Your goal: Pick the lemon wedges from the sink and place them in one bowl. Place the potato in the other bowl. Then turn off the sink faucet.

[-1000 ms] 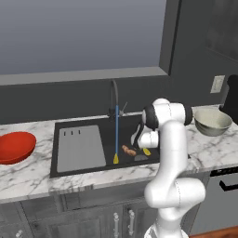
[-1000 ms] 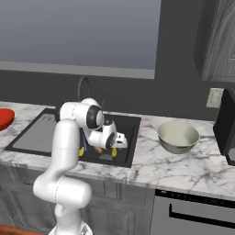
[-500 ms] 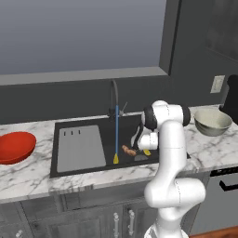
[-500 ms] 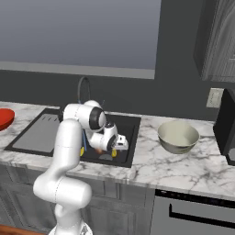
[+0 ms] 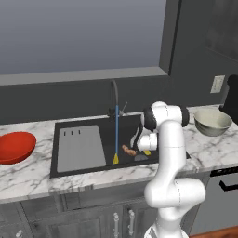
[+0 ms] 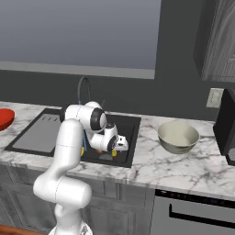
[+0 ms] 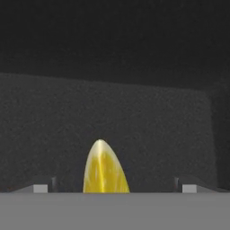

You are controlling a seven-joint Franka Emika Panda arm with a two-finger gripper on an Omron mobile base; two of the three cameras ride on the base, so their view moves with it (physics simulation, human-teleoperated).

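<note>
Open gripper low in the sink, a lemon wedge between its fingers.

The gripper [image 7: 112, 188] stands with jaws spread wide, gripping nothing; a lemon wedge [image 7: 105, 168] lies upright between them on the black floor of the sink [image 5: 83, 169]. In the left base view the potato [image 5: 128, 150] lies beside the hand, another lemon wedge [image 5: 115, 160] under the water stream from the faucet [image 5: 114, 95]. The red bowl [image 5: 15, 147] sits on the left counter, the grey bowl [image 5: 212, 122] on the right.
</note>
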